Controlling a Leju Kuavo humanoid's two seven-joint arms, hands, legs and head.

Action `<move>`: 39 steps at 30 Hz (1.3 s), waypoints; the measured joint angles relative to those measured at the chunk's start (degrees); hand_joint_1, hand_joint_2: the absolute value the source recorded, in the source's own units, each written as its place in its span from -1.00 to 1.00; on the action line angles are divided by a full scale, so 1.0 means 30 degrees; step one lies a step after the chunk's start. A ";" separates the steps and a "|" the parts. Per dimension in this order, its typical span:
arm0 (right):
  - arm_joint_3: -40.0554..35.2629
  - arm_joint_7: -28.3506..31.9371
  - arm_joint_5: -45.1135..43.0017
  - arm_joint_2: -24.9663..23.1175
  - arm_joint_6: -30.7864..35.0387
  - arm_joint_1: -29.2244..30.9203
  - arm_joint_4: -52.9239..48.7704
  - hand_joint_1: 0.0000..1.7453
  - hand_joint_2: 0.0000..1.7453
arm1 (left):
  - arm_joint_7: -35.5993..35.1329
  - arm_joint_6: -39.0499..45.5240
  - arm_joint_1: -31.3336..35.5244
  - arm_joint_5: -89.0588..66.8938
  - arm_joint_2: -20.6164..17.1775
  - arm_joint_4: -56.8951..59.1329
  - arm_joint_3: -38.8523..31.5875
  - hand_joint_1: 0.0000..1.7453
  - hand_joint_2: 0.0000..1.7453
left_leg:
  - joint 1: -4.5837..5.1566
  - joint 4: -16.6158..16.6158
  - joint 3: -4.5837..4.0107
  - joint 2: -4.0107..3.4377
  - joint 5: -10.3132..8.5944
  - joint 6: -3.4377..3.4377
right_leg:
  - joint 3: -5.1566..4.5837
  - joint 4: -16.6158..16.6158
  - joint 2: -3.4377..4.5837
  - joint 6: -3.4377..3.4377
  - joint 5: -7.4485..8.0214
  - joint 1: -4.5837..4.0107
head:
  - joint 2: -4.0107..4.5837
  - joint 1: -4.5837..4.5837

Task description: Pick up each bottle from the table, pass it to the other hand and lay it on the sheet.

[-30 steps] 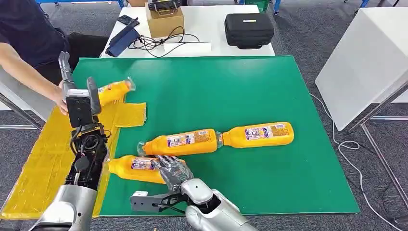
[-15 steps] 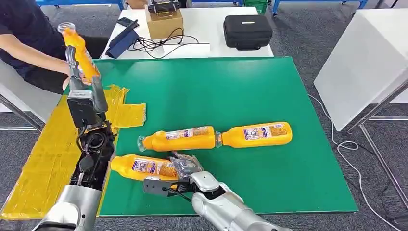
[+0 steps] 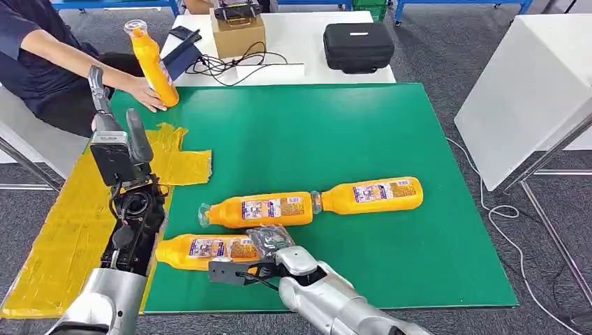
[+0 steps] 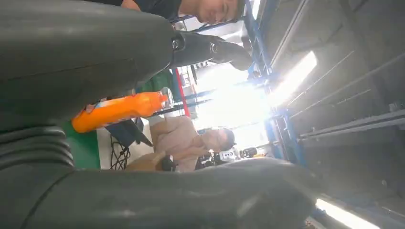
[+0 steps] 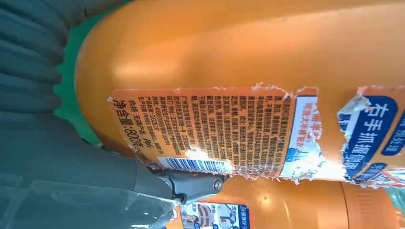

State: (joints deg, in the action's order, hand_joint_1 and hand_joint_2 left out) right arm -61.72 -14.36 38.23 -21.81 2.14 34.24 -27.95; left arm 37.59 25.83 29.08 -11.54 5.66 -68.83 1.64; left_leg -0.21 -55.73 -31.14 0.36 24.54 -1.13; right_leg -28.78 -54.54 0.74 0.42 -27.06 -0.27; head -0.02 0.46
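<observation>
Three orange bottles lie on the green mat [image 3: 314, 132]: a near one [image 3: 202, 249], a middle one [image 3: 260, 209] and a right one [image 3: 373, 195]. My right hand [image 3: 269, 242] curls over the thick end of the near bottle [image 5: 239, 57], thumb [image 5: 71, 162] against its label; the bottle still rests on the mat. My left hand [image 3: 113, 139] is raised above the yellow sheet [image 3: 56, 230], fingers [image 4: 95, 43] apart and holding nothing. A person's hand holds a fourth bottle [image 3: 153, 64] upright at the mat's far left corner; the left wrist view catches that bottle [image 4: 119, 109] too.
A person [image 3: 35, 56] sits at the far left beside the sheet. Behind the mat, a white table carries a black case [image 3: 359, 43], a cardboard box [image 3: 239, 29] and cables. Another white table [image 3: 530, 84] stands at the right.
The person picked the bottle up off the sheet and stood it at the mat's far left corner. My right hand closed onto the near bottle's thick end.
</observation>
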 measured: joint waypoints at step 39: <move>1.0032 0.4349 0.1406 0.3716 -0.0016 -0.8030 -1.5562 1.00 1.00 | -0.1254 -0.1049 -0.2964 0.1596 -0.2011 -0.3162 -0.3891 -1.00 -1.00 | -0.0007 -0.0003 -0.0260 0.0042 -0.0002 0.0002 | -0.0222 -0.0006 -0.0026 0.0000 -0.0002 -0.0008 | 0.0000 0.0000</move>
State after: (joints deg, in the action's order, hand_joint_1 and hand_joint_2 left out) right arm -31.63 -1.31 42.45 -10.67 2.10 10.15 -74.64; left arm 33.83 22.69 20.18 -6.75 -0.37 -78.31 -10.03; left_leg -0.23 -55.74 -31.92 0.49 24.53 -1.12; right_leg -29.44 -54.56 0.66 0.42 -27.06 -0.29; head -0.02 0.46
